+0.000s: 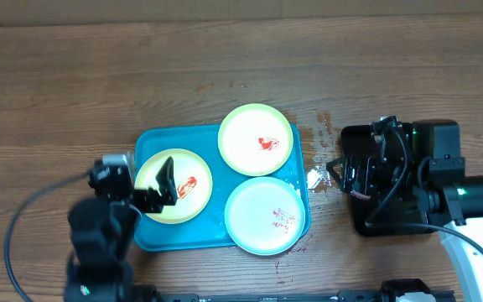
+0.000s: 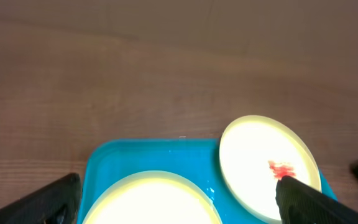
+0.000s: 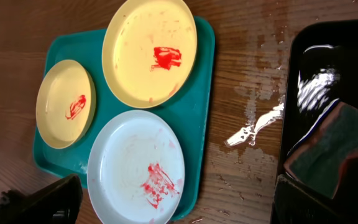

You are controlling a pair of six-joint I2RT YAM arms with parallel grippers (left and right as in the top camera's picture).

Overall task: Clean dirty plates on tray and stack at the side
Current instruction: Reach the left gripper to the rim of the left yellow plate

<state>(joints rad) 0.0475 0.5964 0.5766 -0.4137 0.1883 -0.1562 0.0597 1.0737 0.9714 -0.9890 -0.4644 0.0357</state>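
Nothing cleaned yet: all 3 plates (image 1: 256, 139) sit sauce-smeared on turquoise tray (image 1: 152, 139), none stacked, one right under wide-open left gripper (image 1: 159, 189); right gripper (image 1: 338, 172), also wide, hangs at black tray (image 3: 347, 56) w/ sponge (image 3: 331, 146)

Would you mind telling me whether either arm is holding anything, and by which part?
Nothing is held: the fingers of the left gripper and right gripper stand open, empty.

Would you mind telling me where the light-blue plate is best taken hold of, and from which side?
Grip the light-blue plate at the rim nearest the robot, where it appears to overhang the tray edge. Come in low from that near side: the plate lies flat, so only that jutting lip leaves room beneath.
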